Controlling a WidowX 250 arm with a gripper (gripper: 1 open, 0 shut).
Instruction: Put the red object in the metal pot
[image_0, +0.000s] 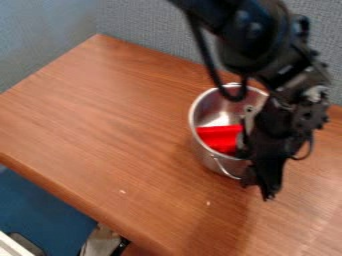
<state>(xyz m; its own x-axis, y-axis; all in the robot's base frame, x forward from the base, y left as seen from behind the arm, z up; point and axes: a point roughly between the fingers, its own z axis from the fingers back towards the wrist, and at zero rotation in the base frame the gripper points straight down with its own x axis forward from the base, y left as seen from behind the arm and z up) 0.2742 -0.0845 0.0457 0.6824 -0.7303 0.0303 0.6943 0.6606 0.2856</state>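
Observation:
The metal pot (203, 152) stands on the right part of the wooden table. The red object (219, 137) lies tilted inside it, lower end toward the left wall and higher end toward the right rim. My gripper (253, 160) points steeply down over the pot's right side, its black fingers (262, 180) crossing the rim and reaching almost to the tabletop. The block's right end disappears behind the fingers, which look shut on the pot's rim. The pot's handle hangs down its front, just left of the gripper.
The brown wooden table (107, 110) stretches left and toward the front of the pot. Its front edge (67, 195) runs diagonally with a drop beyond. A grey-blue wall (54, 30) stands behind, and the black arm (254, 40) rises above the pot.

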